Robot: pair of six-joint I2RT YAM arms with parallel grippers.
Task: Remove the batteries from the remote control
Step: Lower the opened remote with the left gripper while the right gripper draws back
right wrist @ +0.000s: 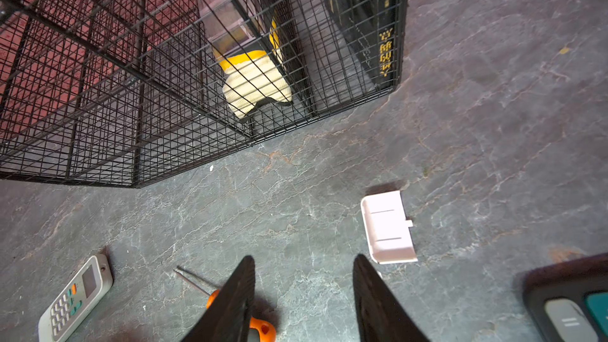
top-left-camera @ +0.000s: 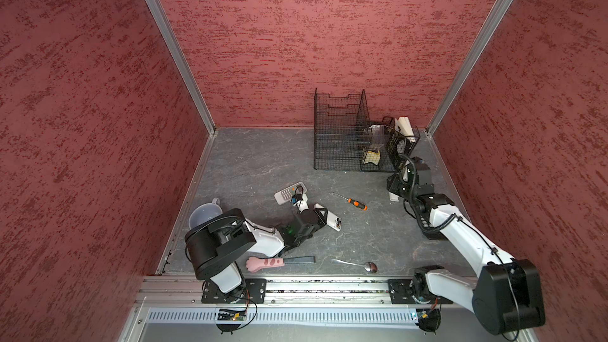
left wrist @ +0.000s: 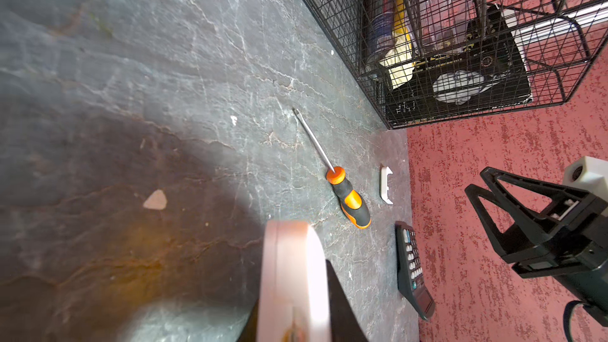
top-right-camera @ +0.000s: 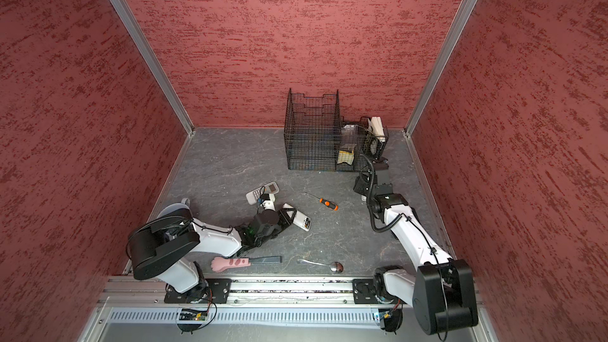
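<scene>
The left hand (top-left-camera: 324, 217) grips the white remote (top-left-camera: 330, 219), lying flat, long axis running toward the spoon (top-left-camera: 357, 264). Right hand (right wrist: 304, 301) hovers half-open, empty, beside the white cover (right wrist: 388, 227).

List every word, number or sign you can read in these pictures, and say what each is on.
"=": on a grey key of the black calculator.
Yellow lettering on the black box in the wire rack: not legible.
White handwriting on that box, left wrist view: too blurred.
Key labels on the white keypad remote: too small.
</scene>
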